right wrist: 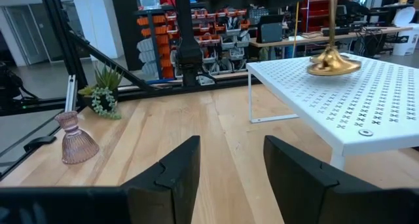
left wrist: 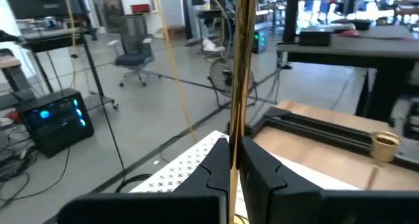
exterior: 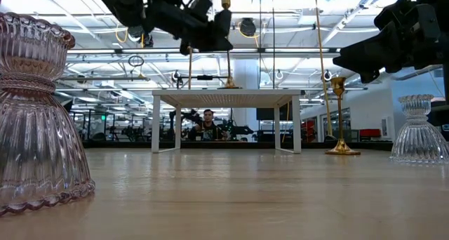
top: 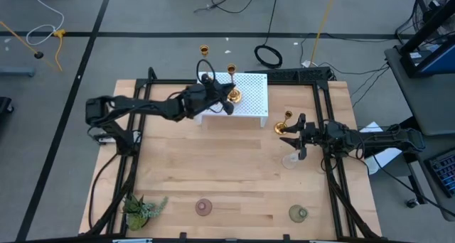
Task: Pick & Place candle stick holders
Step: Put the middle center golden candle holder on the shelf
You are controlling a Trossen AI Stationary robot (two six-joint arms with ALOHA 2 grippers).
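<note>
The left claw (top: 226, 99) pinches the thin stem of a gold candlestick (top: 233, 95) standing on the white rack (top: 250, 103) at the bench's (top: 213, 172) far edge. The right claw (top: 295, 135) is part open and empty, by another gold candlestick (top: 284, 124) and a clear glass holder (top: 289, 160) near the right edge. The pink holder (top: 204, 207) and green holder (top: 298, 214) wait at the near edge. A third gold one (top: 205, 52) is hard to place.

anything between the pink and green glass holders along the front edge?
No. In the high view the table between the pink holder and the green holder is bare wood.
</note>
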